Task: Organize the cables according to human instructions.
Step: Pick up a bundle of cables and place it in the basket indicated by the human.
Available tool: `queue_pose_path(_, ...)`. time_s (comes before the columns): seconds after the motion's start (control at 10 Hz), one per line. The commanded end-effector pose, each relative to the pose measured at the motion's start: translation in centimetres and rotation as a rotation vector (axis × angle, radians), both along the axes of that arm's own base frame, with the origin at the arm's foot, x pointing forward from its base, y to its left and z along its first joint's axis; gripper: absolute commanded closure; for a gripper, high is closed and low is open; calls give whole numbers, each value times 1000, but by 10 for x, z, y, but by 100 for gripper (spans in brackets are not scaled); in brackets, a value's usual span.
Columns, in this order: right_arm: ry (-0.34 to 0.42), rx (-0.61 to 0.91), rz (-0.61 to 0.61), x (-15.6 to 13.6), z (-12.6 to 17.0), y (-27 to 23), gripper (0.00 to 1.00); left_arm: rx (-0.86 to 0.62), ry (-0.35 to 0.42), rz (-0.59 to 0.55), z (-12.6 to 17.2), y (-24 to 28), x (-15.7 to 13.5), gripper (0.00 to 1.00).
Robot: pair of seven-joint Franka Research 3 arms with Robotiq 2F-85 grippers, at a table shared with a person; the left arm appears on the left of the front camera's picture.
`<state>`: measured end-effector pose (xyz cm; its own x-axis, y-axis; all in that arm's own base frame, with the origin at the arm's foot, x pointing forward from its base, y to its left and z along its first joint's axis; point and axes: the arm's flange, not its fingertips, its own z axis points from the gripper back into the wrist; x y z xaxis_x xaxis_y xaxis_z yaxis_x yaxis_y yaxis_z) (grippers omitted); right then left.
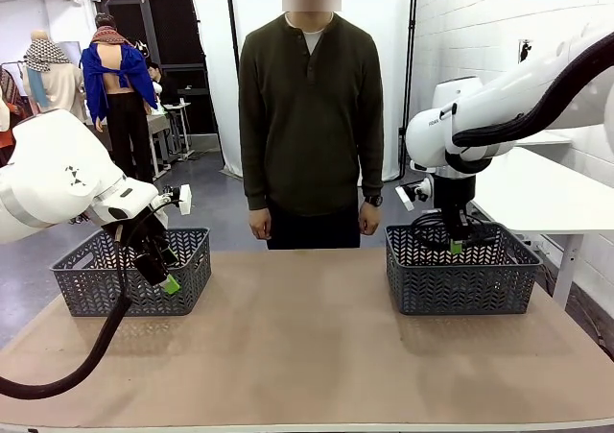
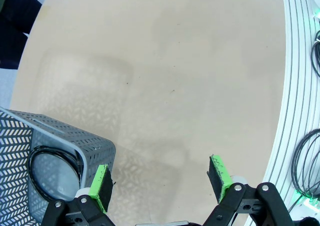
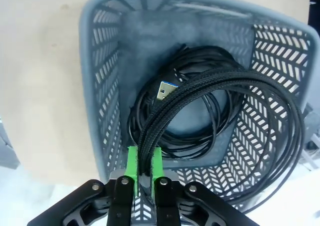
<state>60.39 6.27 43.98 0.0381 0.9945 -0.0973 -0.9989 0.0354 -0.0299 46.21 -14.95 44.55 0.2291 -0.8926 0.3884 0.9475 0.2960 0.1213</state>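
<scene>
Pinching a braided cable (image 3: pixel 220 93) between its pads, the right tool (image 3: pixel 143 172) hangs over the right basket (image 3: pixel 100 60) at frame right — likely lowering it onto the coil inside. The left tool (image 2: pixel 162 178) gapes wide, empty, beside the left basket (image 2: pixel 95 146) — a coiled cable (image 2: pixel 35 158) lies within.

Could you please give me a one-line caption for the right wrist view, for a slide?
Right gripper shut on a braided black cable above a grey basket already holding another coiled cable.
</scene>
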Motion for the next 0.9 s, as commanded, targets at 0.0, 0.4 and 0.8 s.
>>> queue_pose_path(0.0,-30,9,21,12,-2,-7,100,3,8,-1,3,0,0,0)
queue_pose_path(0.4,-20,15,8,21,-8,-9,95,3,8,-1,3,0,0,0)
queue_pose_path(0.8,-12,39,-25,27,-12,-11,18,3,8,-1,3,0,0,0)
